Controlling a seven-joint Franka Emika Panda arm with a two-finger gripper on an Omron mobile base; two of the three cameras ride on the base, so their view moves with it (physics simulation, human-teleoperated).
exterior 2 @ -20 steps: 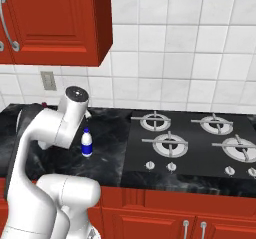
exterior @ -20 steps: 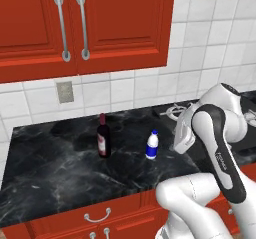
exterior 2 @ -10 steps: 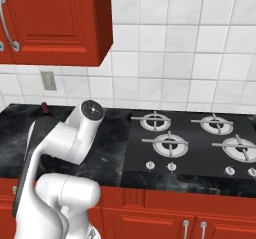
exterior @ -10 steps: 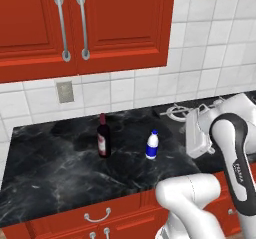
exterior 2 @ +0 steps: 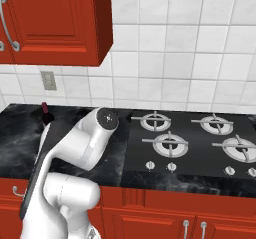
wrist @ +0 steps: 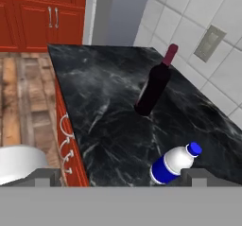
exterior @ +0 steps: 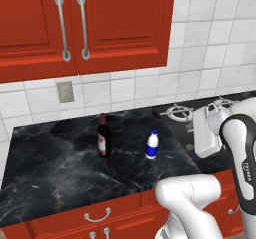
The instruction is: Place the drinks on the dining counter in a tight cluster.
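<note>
So the pincer (wrist: 121,177) is spread wide with nothing in it, hanging out past the front edge of the surface (exterior: 60,170), its two tips poking up at the bottom of the hand view.

Closest to it is the small bottle (wrist: 174,163): blue band around the body, white upper part, and the cap reads blue in the hand view and also from the left base camera (exterior: 153,144). It's standing upright on the black, white-veined marble-look top, toward the right end, near the stove (exterior: 187,114).

A bit further back and to the left is the wine bottle (exterior: 103,135), dark glass, pale label, reddish top, also upright. The two are near each other but clearly apart, with bare marble between them. From the right base camera just the neck of the wine bottle (exterior 2: 46,114) peeks out behind the arm.

Behind all that is white tile wall with a grey outlet (exterior: 65,91), and red cabinets (exterior: 85,23) overhead.
</note>
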